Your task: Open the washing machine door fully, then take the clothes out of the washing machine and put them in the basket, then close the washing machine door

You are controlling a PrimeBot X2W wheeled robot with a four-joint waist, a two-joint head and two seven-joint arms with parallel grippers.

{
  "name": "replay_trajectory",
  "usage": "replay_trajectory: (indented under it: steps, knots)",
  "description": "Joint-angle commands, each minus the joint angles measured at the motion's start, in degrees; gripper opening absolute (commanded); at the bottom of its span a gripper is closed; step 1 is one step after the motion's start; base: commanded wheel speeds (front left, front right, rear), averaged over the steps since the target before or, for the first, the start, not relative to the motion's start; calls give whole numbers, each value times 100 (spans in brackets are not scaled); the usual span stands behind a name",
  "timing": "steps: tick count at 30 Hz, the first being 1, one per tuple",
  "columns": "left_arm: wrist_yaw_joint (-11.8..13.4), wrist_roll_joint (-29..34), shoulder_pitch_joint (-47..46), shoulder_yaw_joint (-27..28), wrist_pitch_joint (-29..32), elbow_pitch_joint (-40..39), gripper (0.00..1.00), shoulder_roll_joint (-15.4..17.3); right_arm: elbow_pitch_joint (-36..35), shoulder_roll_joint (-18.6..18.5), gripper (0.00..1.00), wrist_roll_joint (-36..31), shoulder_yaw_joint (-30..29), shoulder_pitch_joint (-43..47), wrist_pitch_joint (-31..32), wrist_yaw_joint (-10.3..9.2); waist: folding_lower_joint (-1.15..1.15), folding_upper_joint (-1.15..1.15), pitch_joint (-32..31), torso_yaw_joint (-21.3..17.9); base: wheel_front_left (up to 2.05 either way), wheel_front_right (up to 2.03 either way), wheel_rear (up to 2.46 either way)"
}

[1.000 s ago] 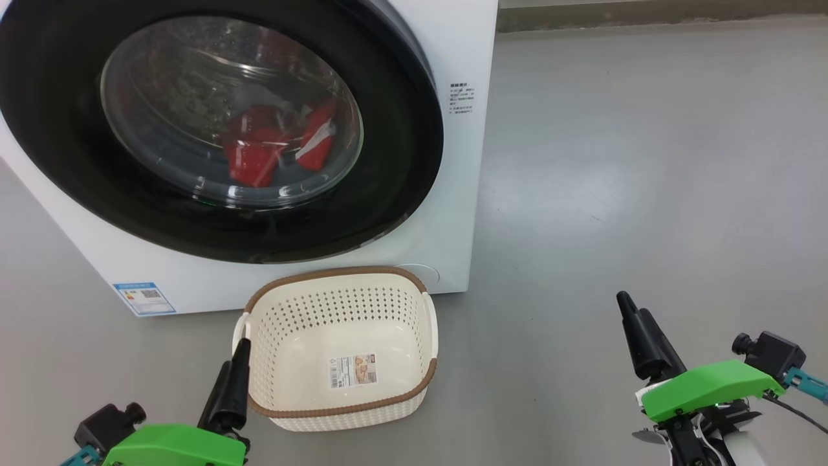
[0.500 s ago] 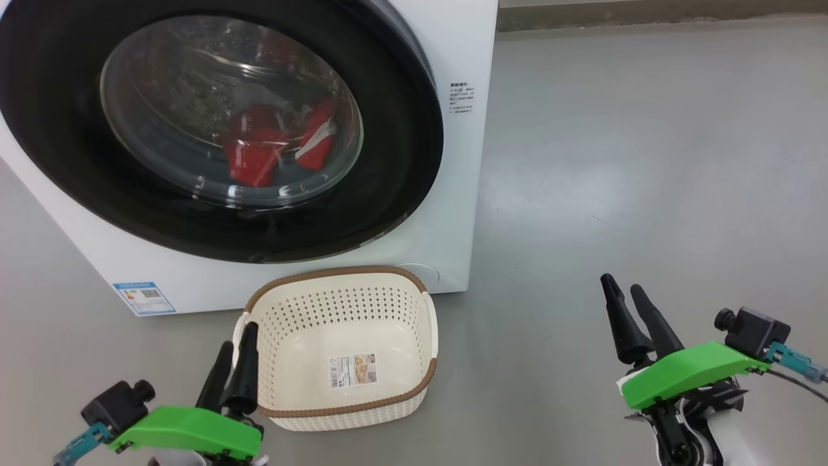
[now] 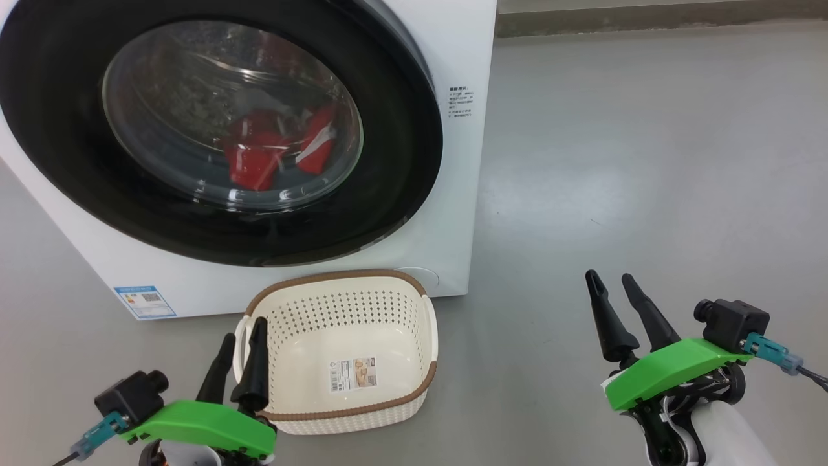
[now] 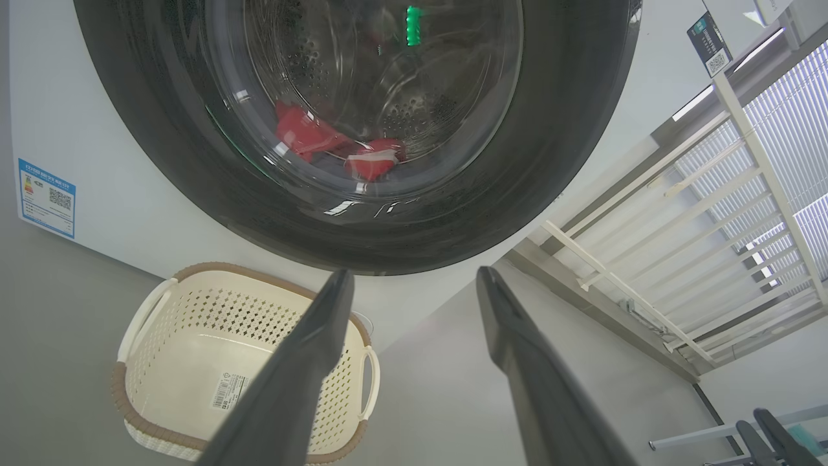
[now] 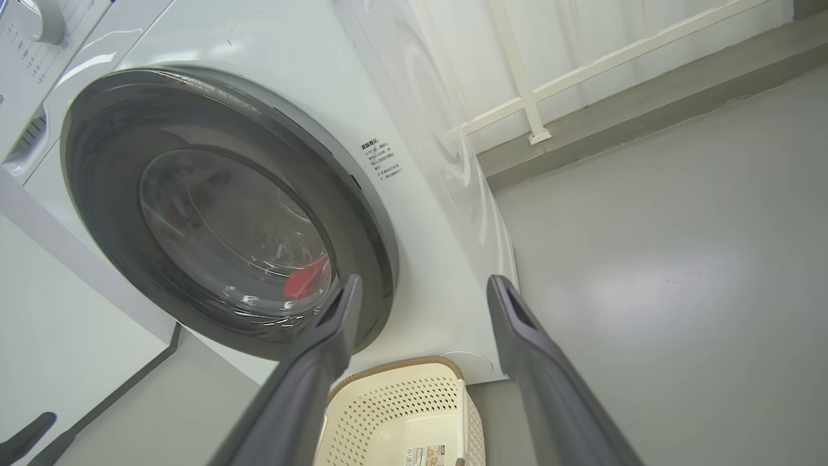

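Basket [image 3: 336,304] of perforated cream plastic — left end effector [image 3: 244,329] and right end effector [image 3: 608,277] splayed wide.

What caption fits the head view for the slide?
Left gripper and right gripper open, flanking the empty basket; red clothes behind the washing machine door.

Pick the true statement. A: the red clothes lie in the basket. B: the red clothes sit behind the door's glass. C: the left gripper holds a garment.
B: the clothes show red through the glass of the washing machine door, and the basket holds no fabric.
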Motion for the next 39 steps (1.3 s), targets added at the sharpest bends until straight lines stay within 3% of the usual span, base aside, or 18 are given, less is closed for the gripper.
replay_trajectory:
  steps: [1, 39]
  knots:
    - [58, 180, -323, 81, -90, -92, 100, 75, -119, -46, 100, -173, 127, -344, -90, 2, 0, 0, -1, 2, 0, 0, 0]
    - [354, 2516, -994, -1, -715, 303, 100, 101, 342, -96, 100, -2503, 324, -1030, -713, 3, 0, 0, 149, 15, 0, 0, 0]
